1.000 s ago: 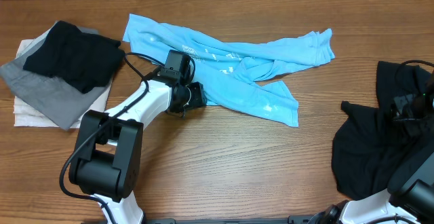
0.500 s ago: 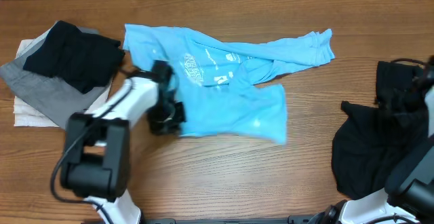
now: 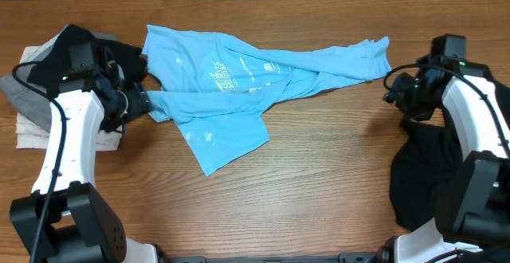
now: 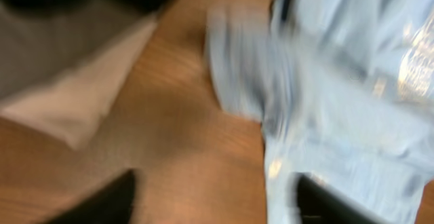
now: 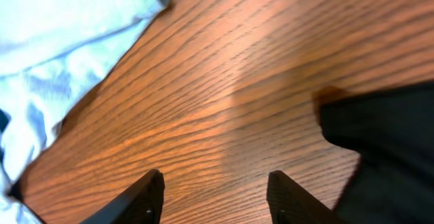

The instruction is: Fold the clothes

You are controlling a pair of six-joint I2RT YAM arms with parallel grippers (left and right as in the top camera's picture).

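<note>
A light blue shirt [image 3: 239, 72] lies crumpled across the back middle of the wooden table, with one flap hanging toward the front. My left gripper [image 3: 137, 104] is at the shirt's left edge. In the blurred left wrist view its fingers [image 4: 217, 200] are wide apart over bare wood, the right finger over the blue cloth [image 4: 339, 81]. My right gripper [image 3: 394, 88] is open and empty [image 5: 213, 197] over bare wood, just right of the shirt's sleeve end [image 5: 54, 34].
A stack of folded clothes sits at the far left: black [image 3: 80, 60] on grey [image 3: 48, 104] on white [image 3: 32, 131]. A heap of black clothes [image 3: 430, 175] lies at the right edge and shows in the right wrist view [image 5: 386, 136].
My left gripper moved left, from under the shirt's middle to its left edge, and the shirt's lower part shifted left with it. My right arm swung in toward the sleeve end.
</note>
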